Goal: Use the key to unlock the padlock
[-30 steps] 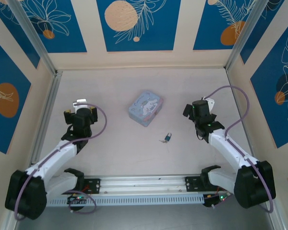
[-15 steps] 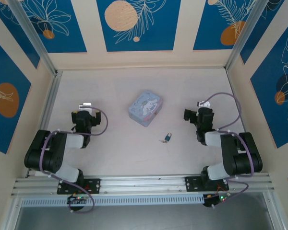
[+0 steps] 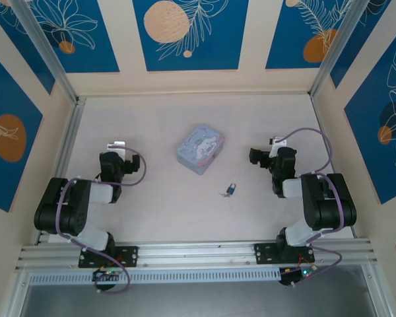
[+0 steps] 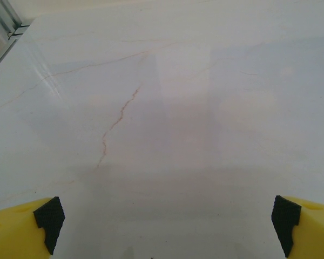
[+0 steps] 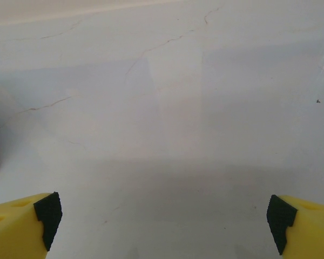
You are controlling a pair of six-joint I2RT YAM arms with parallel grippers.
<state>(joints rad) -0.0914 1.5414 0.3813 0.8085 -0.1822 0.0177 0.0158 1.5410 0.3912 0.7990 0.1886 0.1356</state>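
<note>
The small teal padlock (image 3: 231, 189) lies on the table right of centre, and the thin pale key (image 3: 223, 194) rests at its left side; whether it sits in the lock is too small to tell. My left gripper (image 3: 116, 149) is far to the left, open, its yellow fingertips (image 4: 21, 229) spread over bare table. On the right my right gripper (image 3: 266, 151) is open too, its fingertips (image 5: 305, 226) wide apart with nothing between them. Both grippers are well away from the padlock.
A pastel-blue printed tin (image 3: 200, 148) stands just behind the padlock, between the arms; a sliver of it shows at the left edge of the right wrist view. Blue-patterned walls and metal rails (image 3: 63, 152) enclose the table.
Both arms have folded back onto their bases, the elbows drawn in near the front rail. The grippers stay open. Padlock, key and tin have not moved.
</note>
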